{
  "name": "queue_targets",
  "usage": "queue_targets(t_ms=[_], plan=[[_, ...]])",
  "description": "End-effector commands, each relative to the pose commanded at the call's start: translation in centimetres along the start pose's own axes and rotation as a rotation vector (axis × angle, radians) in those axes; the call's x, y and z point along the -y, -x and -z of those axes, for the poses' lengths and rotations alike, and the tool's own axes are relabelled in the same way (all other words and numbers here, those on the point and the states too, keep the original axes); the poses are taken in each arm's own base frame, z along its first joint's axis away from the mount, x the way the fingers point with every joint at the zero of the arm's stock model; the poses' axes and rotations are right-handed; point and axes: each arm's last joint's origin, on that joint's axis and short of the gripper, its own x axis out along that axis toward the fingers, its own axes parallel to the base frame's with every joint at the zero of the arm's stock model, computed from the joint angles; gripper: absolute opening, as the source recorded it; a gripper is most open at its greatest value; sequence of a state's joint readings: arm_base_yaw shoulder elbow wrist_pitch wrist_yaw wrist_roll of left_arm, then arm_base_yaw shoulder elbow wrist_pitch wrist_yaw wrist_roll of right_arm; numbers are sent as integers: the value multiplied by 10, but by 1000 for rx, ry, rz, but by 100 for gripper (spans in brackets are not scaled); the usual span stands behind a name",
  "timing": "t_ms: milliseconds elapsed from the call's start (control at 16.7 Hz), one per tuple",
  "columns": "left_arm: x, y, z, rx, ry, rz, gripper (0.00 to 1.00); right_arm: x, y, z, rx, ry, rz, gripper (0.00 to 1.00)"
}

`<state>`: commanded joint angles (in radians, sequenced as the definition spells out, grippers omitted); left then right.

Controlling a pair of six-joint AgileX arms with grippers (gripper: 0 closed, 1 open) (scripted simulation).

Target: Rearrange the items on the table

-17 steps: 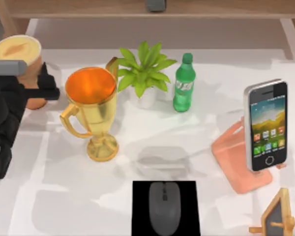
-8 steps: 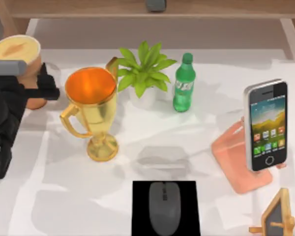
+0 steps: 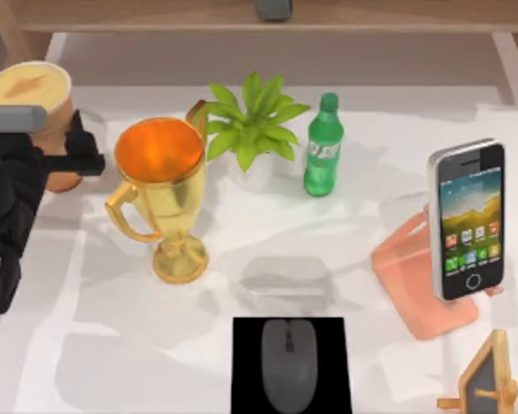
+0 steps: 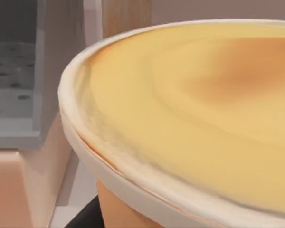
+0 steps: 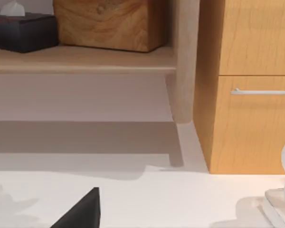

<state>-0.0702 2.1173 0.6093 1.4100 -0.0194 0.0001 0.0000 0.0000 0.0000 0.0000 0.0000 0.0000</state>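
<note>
Seven items to sort on the white table (image 3: 95, 362), taken from the top view's left edge across.

Far left, at the back: orange cup (image 3: 36, 108) with cream lid, upright. The left gripper (image 3: 79, 155) is at its side, black fingers reaching around the cup body just below the lid. The cup hides the fingertips, so I cannot tell whether they are clamped on it or only beside it. The left wrist view sits very close over the lid.

Just right of the cup: gold trophy (image 3: 161, 194), tall and narrow-footed. Then potted plant (image 3: 255, 129) and green bottle (image 3: 323, 147) along the back.

Front centre: grey mouse (image 3: 288, 364) lying on a black pad (image 3: 250, 345).

Right side: phone (image 3: 467, 220) propped upright on a pink stand (image 3: 410, 276); small wooden easel board (image 3: 488, 379) at the front right corner.

Right arm parked; its wrist view looks toward the cabinet (image 5: 247, 95) and shelf.

Risks, as I judge them: a low or off-centre hold on the tall cup could let it tip when lifted. Carrying it rightward takes it straight at the trophy, which looks easy to knock over. A loose lid could pop under squeeze.
</note>
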Motion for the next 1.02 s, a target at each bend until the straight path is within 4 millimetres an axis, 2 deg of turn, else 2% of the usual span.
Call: queue_targets(t_ms=[300, 600, 780, 1020], plan=[[0, 1, -9, 0, 0, 0, 0, 0, 0, 0, 0, 0, 0, 100], [0, 1, -9, 0, -1, 0, 0, 0, 0, 0, 0, 0, 0, 100], [8, -5, -32, 87, 13, 30, 0, 0, 0, 0, 0, 0, 0, 100], [33, -10, -72, 185, 47, 128, 0, 0, 0, 0, 0, 0, 0, 100]])
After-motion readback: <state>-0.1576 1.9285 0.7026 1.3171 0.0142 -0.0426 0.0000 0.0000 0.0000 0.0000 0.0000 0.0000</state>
